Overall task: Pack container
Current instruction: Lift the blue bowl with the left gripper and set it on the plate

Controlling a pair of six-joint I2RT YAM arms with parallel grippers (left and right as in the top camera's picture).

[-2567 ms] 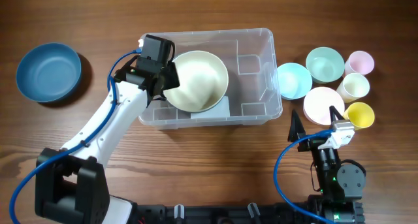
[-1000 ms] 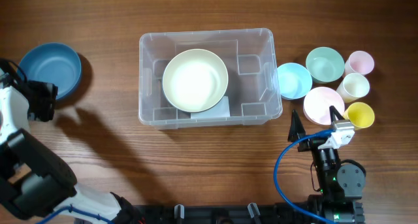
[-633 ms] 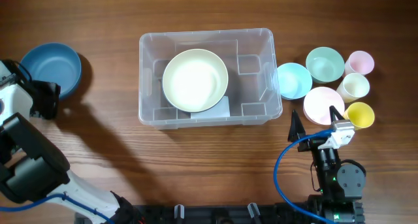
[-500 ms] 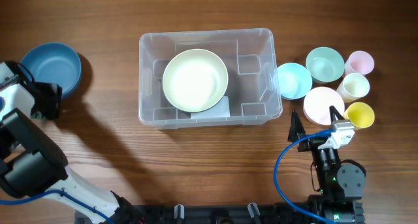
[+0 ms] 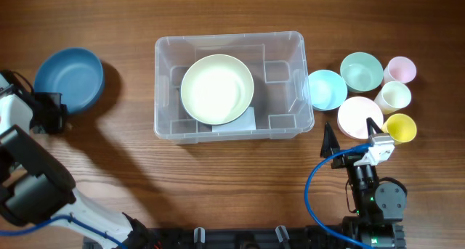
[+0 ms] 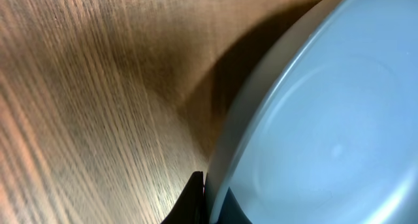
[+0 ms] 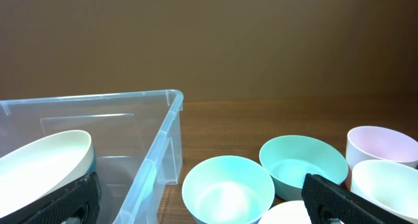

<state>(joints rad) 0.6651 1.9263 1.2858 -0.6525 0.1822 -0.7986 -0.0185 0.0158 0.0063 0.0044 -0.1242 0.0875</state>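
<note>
Progress: early.

- Large clear rectangular plastic container [image 5: 283, 51] sits mid-table, upright, no lid seen.
- One item in so far: wide cream round bowl [image 5: 217, 89], in the main compartment over the white label. Small side compartments hold nothing yet.
- L gripper [image 5: 54, 111] at far left edge of table, clenched on rim of dark-blue round bowl [image 5: 69, 79]. Wrist view shows the rim pinched betw. the fingers. Bowl is well apart from container, so the grab looks made; carry + drop not yet done.
- R gripper [image 5: 351, 136]: jaws spread wide, holding nothing, near the right-side cluster.
- Still out, right of container:
  - light-blue bowl [image 5: 326, 89], just beside the wall
  - mint-green bowl [image 5: 361, 71]
  - pale-pink bowl [image 5: 359, 117]
  - pink cup [image 5: 399, 70]
  - cream cup [image 5: 396, 96]
  - yellow cup [image 5: 399, 128]

Est.: 1 packed, 1 in hand, 6 untouched.
</note>
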